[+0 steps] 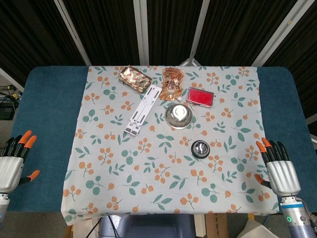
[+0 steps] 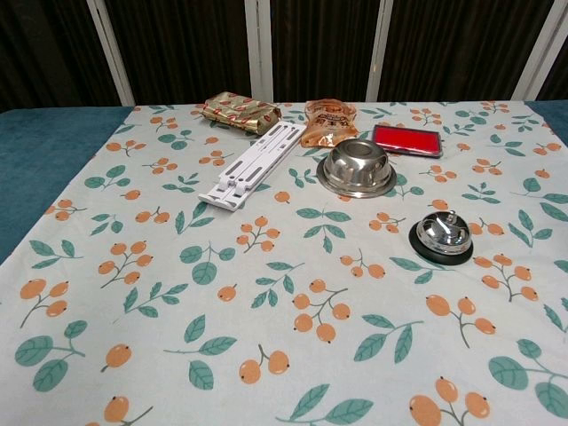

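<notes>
Left hand (image 1: 12, 163) rests at left table edge on blue cover, fingers spread, holding nothing. Right hand (image 1: 280, 168) mirrors it at right edge, fingers apart, empty.

Call bell (image 1: 200, 148) nearest right hand, well apart from it, on patterned cloth (image 1: 148, 183). Upturned steel bowl (image 1: 179, 115) mid-table. Behind: white folding stand (image 1: 143, 109), red case (image 1: 200, 96), gold packet (image 1: 134, 78), orange packet (image 1: 172, 82), possibly snacks.

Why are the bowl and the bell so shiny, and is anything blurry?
Chest view: lamp glare glints on the steel bowl and the bell; everything looks sharp, shadows faint. Head view: the same soft, even light, and the table edges bulge a little, lens bending.
</notes>
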